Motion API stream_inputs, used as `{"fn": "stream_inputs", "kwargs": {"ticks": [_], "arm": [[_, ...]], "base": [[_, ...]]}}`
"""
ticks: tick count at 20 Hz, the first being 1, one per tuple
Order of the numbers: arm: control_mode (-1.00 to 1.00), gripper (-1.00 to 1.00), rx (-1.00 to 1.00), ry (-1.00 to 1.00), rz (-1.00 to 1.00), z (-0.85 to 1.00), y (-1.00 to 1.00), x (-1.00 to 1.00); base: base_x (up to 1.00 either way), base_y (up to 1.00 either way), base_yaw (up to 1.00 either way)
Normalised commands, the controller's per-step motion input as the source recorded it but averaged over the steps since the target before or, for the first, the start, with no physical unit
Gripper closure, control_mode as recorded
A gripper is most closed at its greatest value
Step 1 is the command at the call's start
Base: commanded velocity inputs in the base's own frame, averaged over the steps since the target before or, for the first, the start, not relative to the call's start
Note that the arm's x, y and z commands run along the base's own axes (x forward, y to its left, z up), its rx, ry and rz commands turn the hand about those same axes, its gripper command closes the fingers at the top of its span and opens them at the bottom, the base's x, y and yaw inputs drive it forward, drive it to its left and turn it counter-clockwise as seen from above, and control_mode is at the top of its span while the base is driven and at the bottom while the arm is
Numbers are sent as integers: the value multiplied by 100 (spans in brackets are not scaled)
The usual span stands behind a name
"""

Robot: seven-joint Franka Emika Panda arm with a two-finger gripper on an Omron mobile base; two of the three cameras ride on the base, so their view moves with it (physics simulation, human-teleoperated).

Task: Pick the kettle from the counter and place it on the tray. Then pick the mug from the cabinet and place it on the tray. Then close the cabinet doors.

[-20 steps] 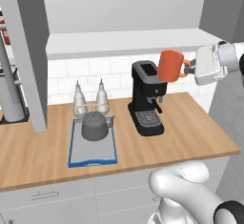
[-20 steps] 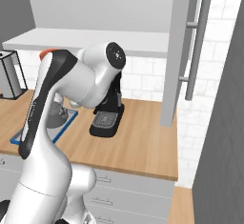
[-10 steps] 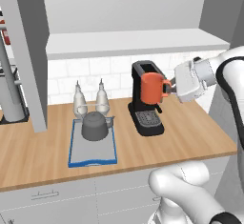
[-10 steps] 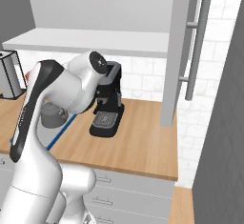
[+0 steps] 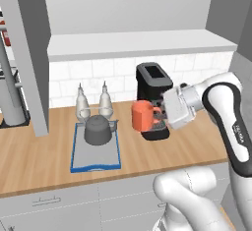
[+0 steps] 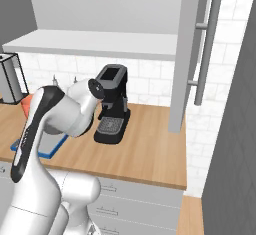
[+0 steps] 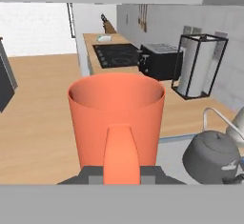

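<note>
Gripper (image 5: pixel 158 116) w/ orange cylindrical mug (image 5: pixel 142 116), rounded kettle (image 5: pixel 98 129)

No legible text, labels, brand marks, numbers or signs in any view, except the brand mark on the robot arm. Checked surfaces: the mug (image 5: pixel 143 117), the kettle (image 5: pixel 98 130), the tray (image 5: pixel 96 160), the black coffee machine (image 5: pixel 153 97) toward the back edge of the counter (image 5: pixel 29 158), the cabinet door (image 6: pixel 187 54), and the drawer fronts (image 5: pixel 54 203) under the counter's front edge. All render as plain, unmarked surfaces.

kettle (image 5: pixel 98 130) fills tray (image 5: pixel 78 161) rear, front seemingly free
</note>
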Motion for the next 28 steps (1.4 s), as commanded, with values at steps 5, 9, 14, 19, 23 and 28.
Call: {"fn": "stream_inputs", "kwargs": {"ticks": [5, 9, 14, 19, 23, 28], "arm": [[-100, 100, 0, 9, 11, -62, 23, 0], [-100, 100, 0, 6, 10, -58, 19, 5], [-100, 100, 0, 1, 2, -45, 18, 23], [-100, 100, 0, 4, 0, -35, 21, 22], [-100, 100, 0, 6, 0, -31, 24, 18], [-100, 100, 0, 6, 0, -30, 20, 29]], "base": [[0, 0, 0], [0, 0, 0], [0, 0, 0], [0, 0, 0], [0, 0, 0], [0, 0, 0]]}}
